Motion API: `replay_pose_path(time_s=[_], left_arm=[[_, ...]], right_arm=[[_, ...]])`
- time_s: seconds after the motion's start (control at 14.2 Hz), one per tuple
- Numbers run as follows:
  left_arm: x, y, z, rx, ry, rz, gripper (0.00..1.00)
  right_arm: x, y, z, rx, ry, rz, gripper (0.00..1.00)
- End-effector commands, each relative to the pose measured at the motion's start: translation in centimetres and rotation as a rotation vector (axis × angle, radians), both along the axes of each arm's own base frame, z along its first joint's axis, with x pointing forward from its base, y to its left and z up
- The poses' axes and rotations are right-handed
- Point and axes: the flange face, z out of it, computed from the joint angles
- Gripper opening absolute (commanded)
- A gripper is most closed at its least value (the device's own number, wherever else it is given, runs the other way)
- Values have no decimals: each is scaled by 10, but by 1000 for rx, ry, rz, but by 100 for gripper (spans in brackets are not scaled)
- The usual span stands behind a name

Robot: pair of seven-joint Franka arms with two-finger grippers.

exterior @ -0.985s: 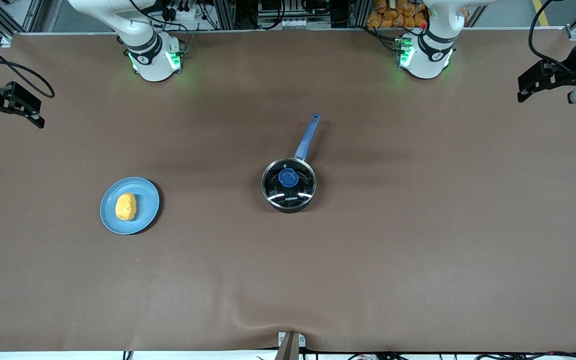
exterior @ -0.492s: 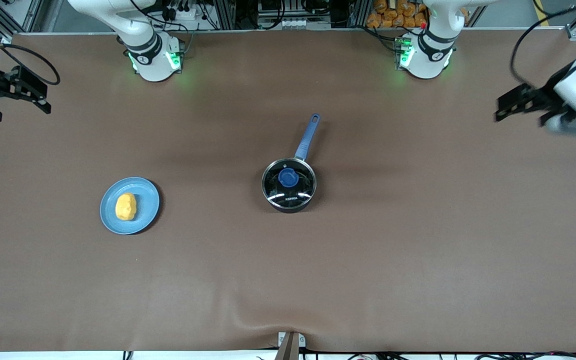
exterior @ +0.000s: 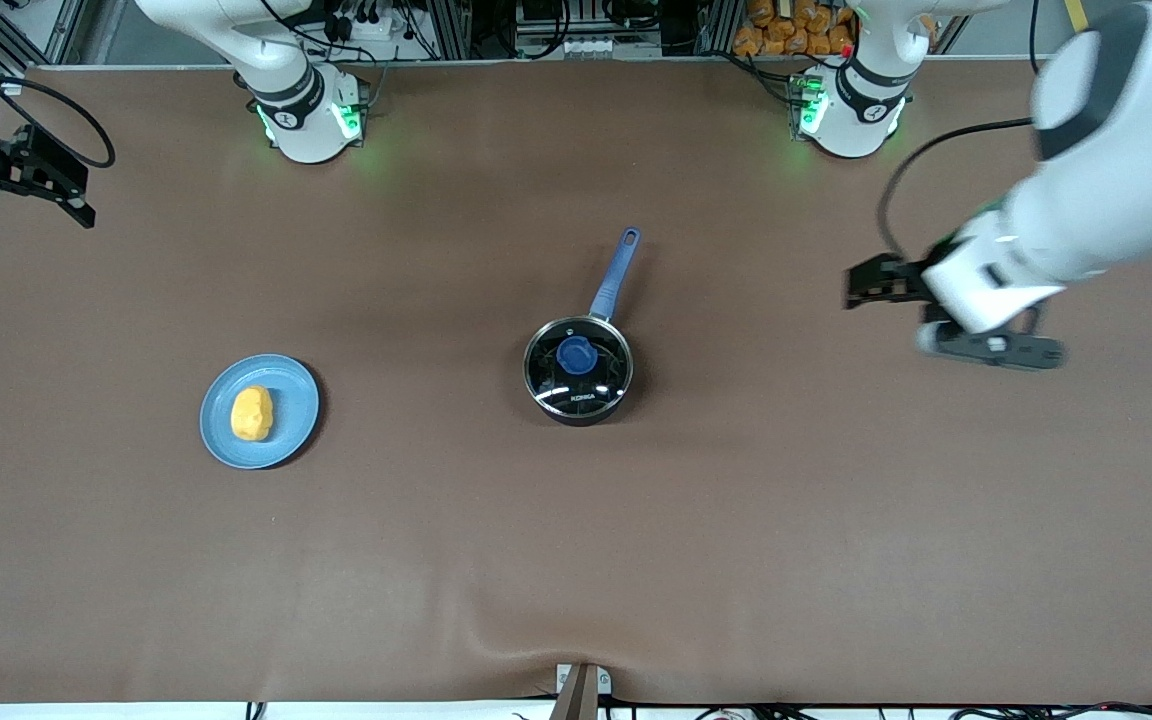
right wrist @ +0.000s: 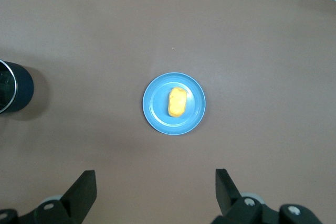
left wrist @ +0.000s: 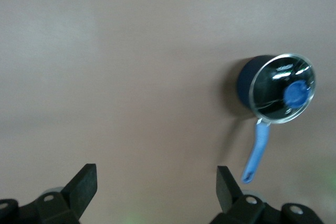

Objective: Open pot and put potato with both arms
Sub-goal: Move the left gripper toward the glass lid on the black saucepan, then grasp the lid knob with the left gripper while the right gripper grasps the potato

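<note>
The black pot (exterior: 578, 372) stands mid-table with its glass lid (exterior: 601, 385) on, blue knob (exterior: 576, 355) on top, and its blue handle (exterior: 615, 270) pointing toward the robots' bases. The pot also shows in the left wrist view (left wrist: 247, 80) and at the edge of the right wrist view (right wrist: 14, 87). The yellow potato (exterior: 252, 413) lies on a blue plate (exterior: 291, 385) toward the right arm's end; the right wrist view shows the potato (right wrist: 177, 102) too. My left gripper (exterior: 871, 283) is open and empty in the air, toward the left arm's end from the pot. My right gripper (exterior: 31, 200) is open and empty at the table's right-arm end.
The brown table cloth (exterior: 836, 520) has a raised wrinkle at its edge nearest the front camera. A small metal bracket (exterior: 581, 685) sits at that edge. The arm bases (exterior: 311, 115) stand along the edge farthest from the front camera.
My left arm has swung in from the table's end toward the pot and lower. My right gripper has shifted slightly toward the bases. Pot, plate and potato have not moved.
</note>
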Motion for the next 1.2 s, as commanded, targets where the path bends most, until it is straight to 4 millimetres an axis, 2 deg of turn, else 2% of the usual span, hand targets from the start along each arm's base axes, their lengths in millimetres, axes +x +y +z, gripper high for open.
replay_pose_path(time_s=[0.0, 0.07, 0.28, 0.42, 0.56, 0.63, 0.84, 0.91, 0.98, 1.13], left_arm=[[-1, -66, -24, 42, -6, 119, 100], [-5, -90, -35, 61, -5, 179, 100], [-21, -154, -71, 100, 36, 436, 100], [-27, -188, -91, 95, 34, 604, 100], [-28, -213, -109, 72, 30, 753, 100], [-31, -226, -123, 76, 18, 762, 100], [-30, -254, -172, 122, -43, 695, 100], [-32, -270, -178, 119, -49, 681, 100], [-38, -282, -180, 120, -55, 681, 100], [-44, -293, -197, 127, -55, 655, 100]], right_arm=[[7, 4, 0, -12, -23, 5, 100], [16, 2, -14, -17, 6, -2, 100], [23, -3, -26, -22, 27, -4, 100], [32, -10, -48, -28, 76, -20, 100], [54, -13, -84, -37, 119, -31, 100], [66, -13, -98, -40, 112, -32, 100], [101, -23, -158, -52, 129, -56, 100], [108, -28, -169, -44, 124, -71, 100], [112, -29, -180, -42, 121, -75, 100], [108, -42, -212, -32, 135, -98, 100]])
